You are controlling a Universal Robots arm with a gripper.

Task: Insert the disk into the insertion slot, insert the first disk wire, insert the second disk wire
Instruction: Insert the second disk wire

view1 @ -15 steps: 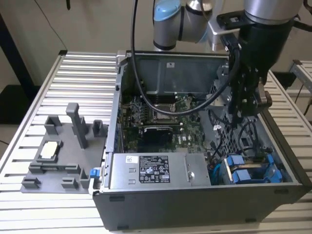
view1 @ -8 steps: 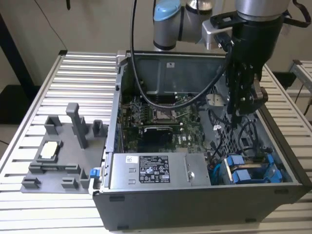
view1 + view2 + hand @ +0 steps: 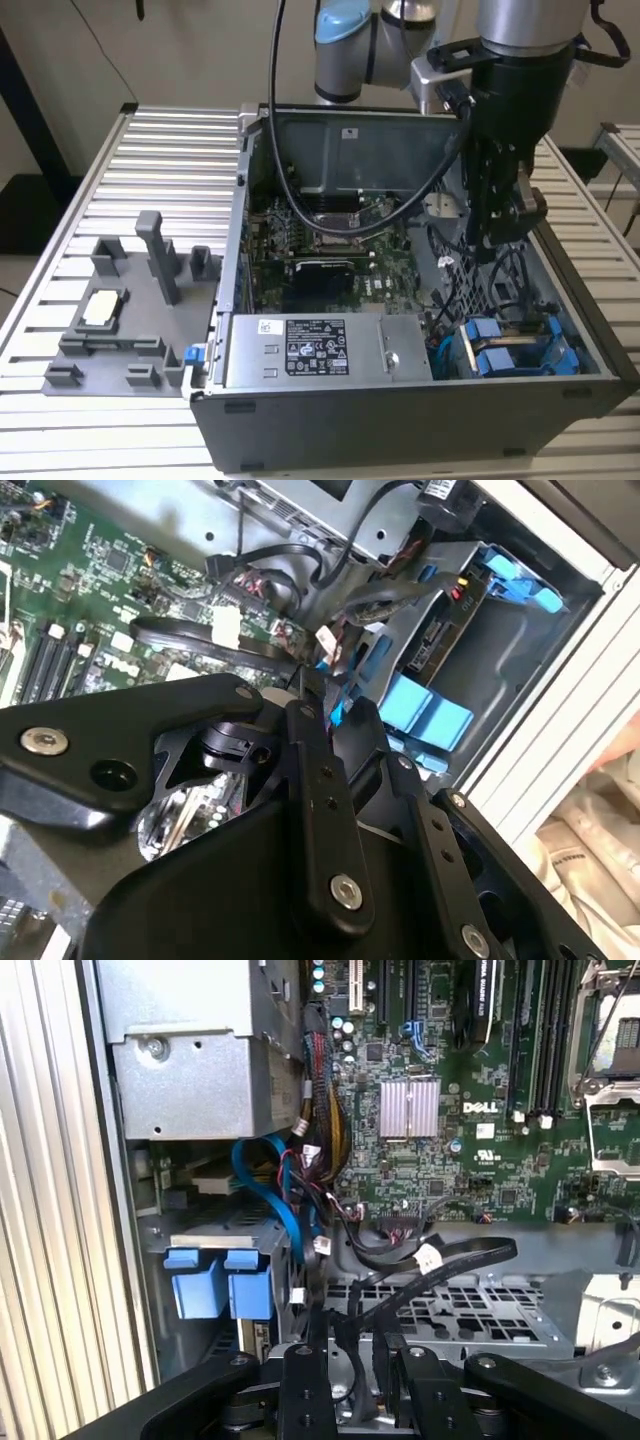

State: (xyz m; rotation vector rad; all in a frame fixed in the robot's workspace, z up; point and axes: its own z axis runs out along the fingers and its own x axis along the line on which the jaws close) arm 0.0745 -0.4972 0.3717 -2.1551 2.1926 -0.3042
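The disk sits in the insertion slot [image 3: 562, 345] at the case's front corner, on the exterior view's right. Its blue carrier tabs [image 3: 498, 358] [image 3: 215, 1282] [image 3: 425, 715] face outward, and the second wrist view shows its connector edge [image 3: 440, 630]. My gripper [image 3: 487, 245] [image 3: 350, 1355] [image 3: 335, 715] hangs inside the case above a perforated metal plate [image 3: 480, 1305], a short way from the disk. Its fingers [image 3: 302, 1385] are open near a black disk wire [image 3: 440, 1270], which loops off across the plate. Whatever plug the wire ends in is hidden behind the fingers.
A grey labelled power-supply box [image 3: 310, 348] lies along the case front beside the slot. The green motherboard [image 3: 330, 260] fills the case middle, with loose blue and coloured wires [image 3: 290, 1200] near the bay. A grey fixture tray [image 3: 120, 300] rests on the ribbed table [image 3: 170, 150].
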